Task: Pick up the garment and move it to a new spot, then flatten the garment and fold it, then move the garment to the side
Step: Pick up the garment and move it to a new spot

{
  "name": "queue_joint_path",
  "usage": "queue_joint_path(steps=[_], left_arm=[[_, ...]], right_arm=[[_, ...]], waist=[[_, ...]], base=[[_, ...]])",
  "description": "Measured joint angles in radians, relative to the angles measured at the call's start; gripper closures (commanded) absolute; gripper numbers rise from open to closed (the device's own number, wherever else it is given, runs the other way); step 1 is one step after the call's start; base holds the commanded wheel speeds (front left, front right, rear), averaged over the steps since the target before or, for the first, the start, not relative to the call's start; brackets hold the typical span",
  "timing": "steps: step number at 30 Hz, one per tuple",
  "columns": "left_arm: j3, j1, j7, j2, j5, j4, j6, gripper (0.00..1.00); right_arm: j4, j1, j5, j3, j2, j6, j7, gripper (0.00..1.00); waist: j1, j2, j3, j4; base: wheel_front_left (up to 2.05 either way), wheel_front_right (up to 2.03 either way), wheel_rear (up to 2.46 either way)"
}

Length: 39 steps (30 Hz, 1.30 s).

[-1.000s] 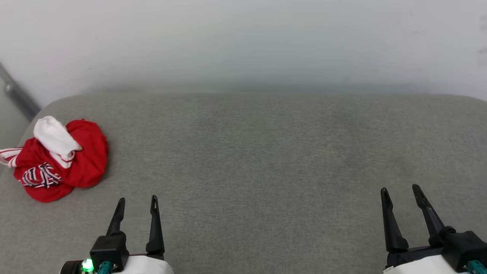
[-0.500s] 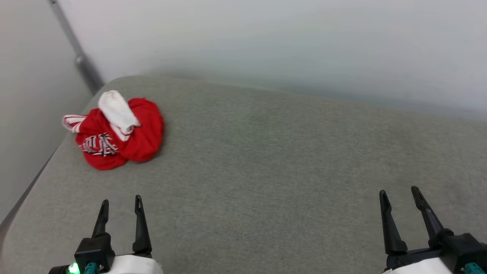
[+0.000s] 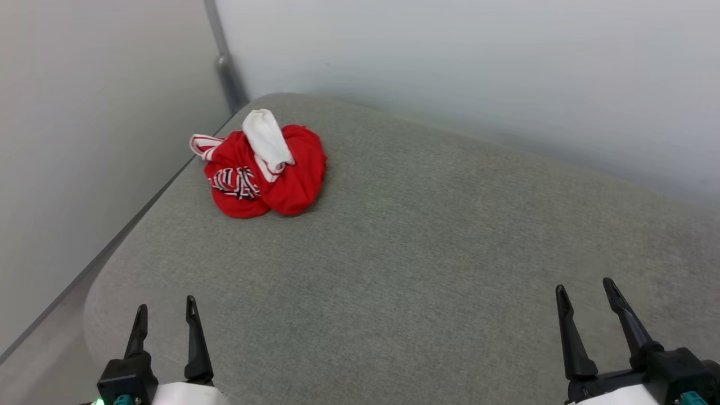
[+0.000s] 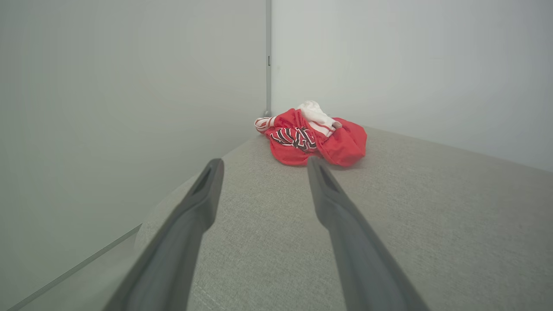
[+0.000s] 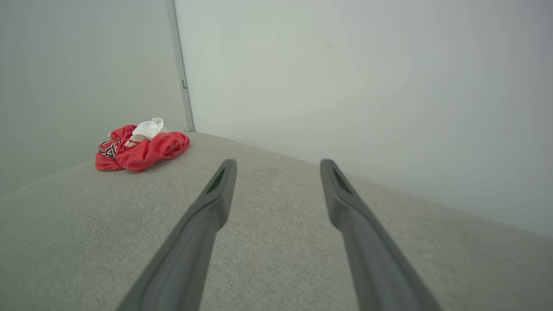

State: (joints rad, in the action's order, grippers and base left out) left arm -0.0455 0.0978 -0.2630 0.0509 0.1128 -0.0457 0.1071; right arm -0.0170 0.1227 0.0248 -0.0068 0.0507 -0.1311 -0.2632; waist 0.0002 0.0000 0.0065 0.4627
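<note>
The garment (image 3: 264, 169) lies crumpled in a heap near the far left corner of the grey cushioned surface (image 3: 405, 259): red cloth, a white sleeve on top, striped trim at its left, black lettering on the front. It sits straight ahead in the left wrist view (image 4: 313, 136) and at the far left in the right wrist view (image 5: 140, 149). My left gripper (image 3: 165, 307) stands open at the lower left, well short of the heap. My right gripper (image 3: 585, 288) stands open at the lower right, far from it. Both hold nothing.
Pale walls meet at a corner behind the garment, with a grey metal post (image 3: 225, 62) running up it. The surface's left edge (image 3: 129, 214) runs close beside the left wall, with a narrow gap below it.
The head camera has turned left, so the whole picture shifted: the garment now sits nearer the middle of the view and the left wall shows. The garment lies as before; both grippers stay open.
</note>
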Motion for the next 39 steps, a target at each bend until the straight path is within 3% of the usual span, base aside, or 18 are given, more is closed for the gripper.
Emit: queue_joint_path(steps=[9, 15, 27, 32, 35, 39], left_arm=[[-0.035, 0.009, 0.000, 0.000, 0.008, 0.004, -0.011, 0.00], [-0.091, -0.076, 0.000, 0.018, 0.003, -0.037, -0.078, 0.00], [-0.203, -0.575, 0.000, 0.180, 0.118, -0.220, -0.208, 0.00], [-0.188, -0.764, 0.000, 0.270, 0.186, -0.333, -0.230, 0.00], [-0.168, -0.878, 0.012, 0.364, 0.227, -0.405, -0.235, 0.00], [-0.054, -0.991, 0.126, 0.459, 0.348, -0.484, -0.236, 0.00]], right_arm=[[0.003, -0.011, -0.009, 0.019, 0.000, 0.000, 0.000, 0.00], [-0.010, -0.017, -0.024, 0.010, 0.000, 0.000, 0.000, 0.00], [-0.085, -0.124, -0.143, -0.044, -0.001, 0.000, 0.000, 0.00], [-0.126, -0.172, -0.186, -0.054, -0.001, 0.000, 0.000, 0.00], [-0.154, -0.206, -0.193, -0.055, -0.001, 0.000, 0.000, 0.00], [-0.195, -0.232, -0.208, -0.066, -0.001, 0.000, 0.000, 0.00]], waist=[[0.0000, 0.0000, 0.010, 0.037], [0.0000, 0.0000, 0.030, 0.030], [0.0000, 0.0000, 0.206, -0.046], [0.0000, 0.0000, 0.317, -0.080], [0.0000, 0.0000, 0.378, -0.107], [0.0000, 0.0000, 0.449, -0.146]], base=[[0.00, 0.00, 0.00], [0.00, 0.00, 0.00], [0.00, 0.00, 0.00], [0.00, 0.00, 0.00], [0.00, 0.00, 0.00], [0.00, 0.00, 0.00]])
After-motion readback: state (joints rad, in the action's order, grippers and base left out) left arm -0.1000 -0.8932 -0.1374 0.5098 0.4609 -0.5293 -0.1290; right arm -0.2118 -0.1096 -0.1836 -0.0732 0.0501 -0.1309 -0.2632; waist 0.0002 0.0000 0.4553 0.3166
